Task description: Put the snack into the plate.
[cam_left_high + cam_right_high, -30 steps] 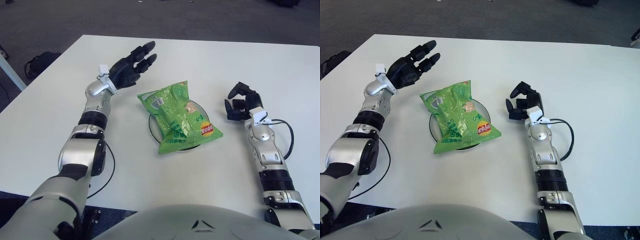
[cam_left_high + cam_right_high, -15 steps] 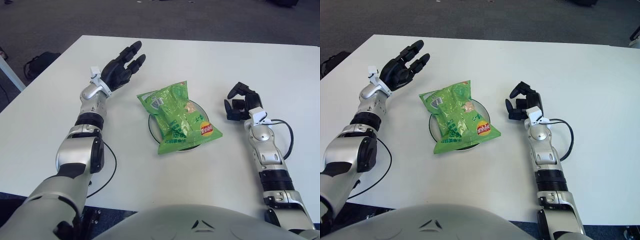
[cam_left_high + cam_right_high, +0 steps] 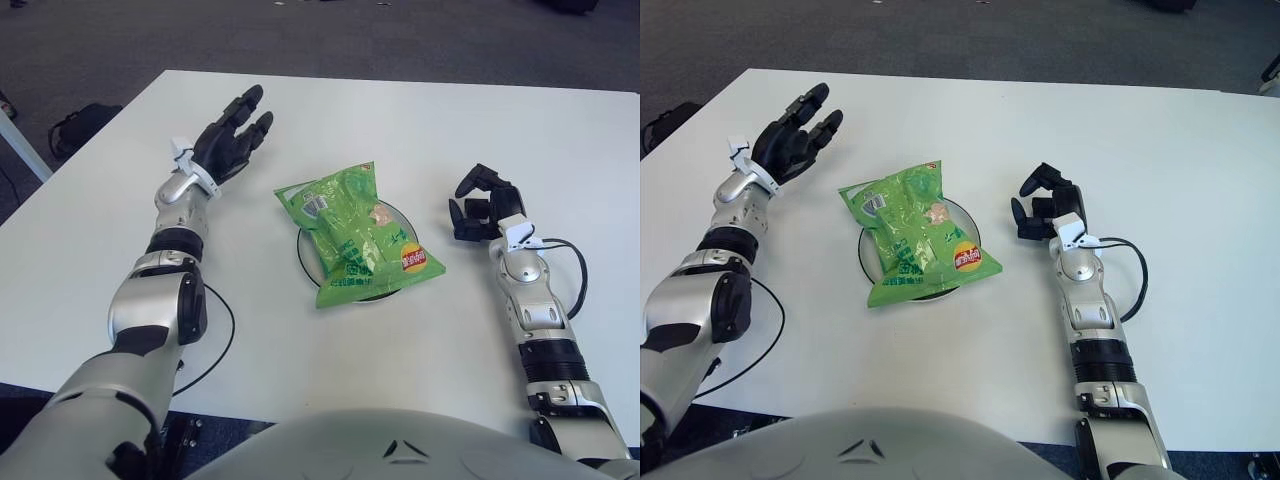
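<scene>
Snack down and staying down: the crinkly green foil snack bag lies flat across the small white, dark-rimmed round plate, covering most of it, with its lower corner and right edge hanging past the rim onto the white surface. From what I can see, the placement looks done.

What has changed over the last second is my left hand. It was sitting close to the bag's top-left corner; now it has drawn up and away to the left, well apart from the bag, fingers stretched out straight and holding nothing. The bag hasn't shifted at all while the hand pulled off, so I read that as a clean release with nothing snagged.

My right hand is parked on the surface to the right of the plate, fingers curled loosely in, empty, same spot throughout.

My call: task essentially complete, only bringing the left arm back to rest remains. The overhang is the one thing I'd watch.
</scene>
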`<action>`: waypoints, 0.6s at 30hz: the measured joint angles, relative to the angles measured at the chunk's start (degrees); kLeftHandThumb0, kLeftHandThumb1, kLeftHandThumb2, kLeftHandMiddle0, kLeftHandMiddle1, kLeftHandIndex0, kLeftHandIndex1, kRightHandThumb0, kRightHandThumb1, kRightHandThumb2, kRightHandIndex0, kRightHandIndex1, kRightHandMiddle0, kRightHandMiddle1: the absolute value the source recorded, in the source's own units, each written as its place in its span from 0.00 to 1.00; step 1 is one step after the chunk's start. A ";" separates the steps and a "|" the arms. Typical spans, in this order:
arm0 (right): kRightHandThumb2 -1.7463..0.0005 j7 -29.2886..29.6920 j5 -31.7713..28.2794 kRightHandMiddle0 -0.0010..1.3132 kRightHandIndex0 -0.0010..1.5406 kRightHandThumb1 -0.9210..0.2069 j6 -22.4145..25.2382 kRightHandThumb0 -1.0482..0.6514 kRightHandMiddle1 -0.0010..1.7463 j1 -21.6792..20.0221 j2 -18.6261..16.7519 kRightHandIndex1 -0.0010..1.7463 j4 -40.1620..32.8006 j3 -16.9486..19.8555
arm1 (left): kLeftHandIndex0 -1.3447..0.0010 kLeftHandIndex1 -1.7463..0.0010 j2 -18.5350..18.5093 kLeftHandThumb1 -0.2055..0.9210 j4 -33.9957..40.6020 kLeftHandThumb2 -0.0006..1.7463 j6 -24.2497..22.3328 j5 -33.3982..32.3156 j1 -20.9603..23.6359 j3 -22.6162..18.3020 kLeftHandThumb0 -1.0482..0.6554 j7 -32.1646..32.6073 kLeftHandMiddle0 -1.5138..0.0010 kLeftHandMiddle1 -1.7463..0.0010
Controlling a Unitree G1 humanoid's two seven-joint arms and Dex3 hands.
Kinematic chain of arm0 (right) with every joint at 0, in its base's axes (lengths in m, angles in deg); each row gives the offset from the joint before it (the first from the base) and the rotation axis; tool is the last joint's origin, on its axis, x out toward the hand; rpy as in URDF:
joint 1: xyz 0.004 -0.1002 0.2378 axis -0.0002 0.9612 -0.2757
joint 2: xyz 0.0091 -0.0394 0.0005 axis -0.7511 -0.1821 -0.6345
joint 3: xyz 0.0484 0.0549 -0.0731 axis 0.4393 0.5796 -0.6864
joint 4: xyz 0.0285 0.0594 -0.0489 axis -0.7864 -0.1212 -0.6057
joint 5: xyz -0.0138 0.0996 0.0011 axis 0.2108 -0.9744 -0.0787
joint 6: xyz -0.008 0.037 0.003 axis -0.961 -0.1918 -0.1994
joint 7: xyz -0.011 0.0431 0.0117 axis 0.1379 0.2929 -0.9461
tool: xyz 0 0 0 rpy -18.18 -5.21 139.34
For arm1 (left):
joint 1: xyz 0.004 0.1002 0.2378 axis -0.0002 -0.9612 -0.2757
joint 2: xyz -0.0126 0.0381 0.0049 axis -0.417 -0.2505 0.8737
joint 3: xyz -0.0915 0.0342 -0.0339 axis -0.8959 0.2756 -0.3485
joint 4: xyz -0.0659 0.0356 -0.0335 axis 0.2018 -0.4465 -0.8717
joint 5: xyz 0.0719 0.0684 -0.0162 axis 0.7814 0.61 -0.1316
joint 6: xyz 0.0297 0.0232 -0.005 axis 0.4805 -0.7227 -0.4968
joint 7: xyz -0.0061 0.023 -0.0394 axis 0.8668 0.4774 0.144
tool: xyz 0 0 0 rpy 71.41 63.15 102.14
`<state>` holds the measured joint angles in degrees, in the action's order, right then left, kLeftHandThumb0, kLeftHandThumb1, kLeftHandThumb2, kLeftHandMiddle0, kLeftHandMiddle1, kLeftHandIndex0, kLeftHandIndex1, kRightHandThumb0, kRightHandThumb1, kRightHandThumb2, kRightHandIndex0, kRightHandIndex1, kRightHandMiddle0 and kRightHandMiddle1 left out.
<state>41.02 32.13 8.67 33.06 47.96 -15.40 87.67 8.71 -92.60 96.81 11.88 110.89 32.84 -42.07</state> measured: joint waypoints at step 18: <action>0.26 0.13 0.26 0.46 0.85 0.52 0.00 0.34 1.00 0.01 0.00 1.00 0.00 -0.06 | 0.98 0.20 5.19 1.00 1.96 0.55 1.64 10.90 -6.72 2.28 0.16 28.76 0.70 0.24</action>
<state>41.15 32.39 8.67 33.06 47.96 -15.40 87.62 13.90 -90.64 98.45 22.77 104.17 35.12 -13.31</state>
